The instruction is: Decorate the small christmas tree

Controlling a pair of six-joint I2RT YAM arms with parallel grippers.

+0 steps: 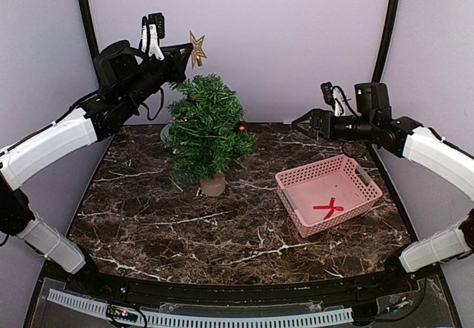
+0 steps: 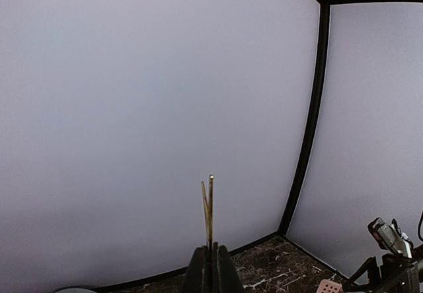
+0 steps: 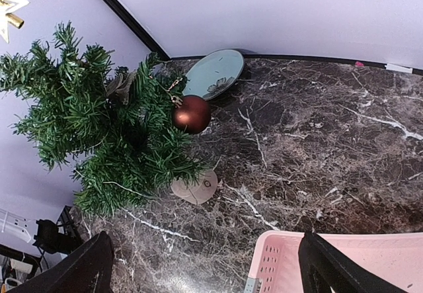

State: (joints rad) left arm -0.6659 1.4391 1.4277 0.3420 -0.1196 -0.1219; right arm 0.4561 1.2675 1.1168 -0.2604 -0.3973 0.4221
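Left gripper (image 1: 183, 55): pinched tight on the gold star (image 1: 197, 49), just above the tree's tip.
Small christmas tree (image 1: 205, 128): upright on the marble table (image 1: 148, 217), between both grippers.
Done: one brown-red bauble (image 3: 192, 114) hangs on the tree's right side.
Right gripper (image 1: 300, 124): spread wide and empty, well right of the tree.
Left to do: seat the star; the red ribbon (image 1: 328, 208) lies in the pink basket (image 1: 366, 187), right of the tree.
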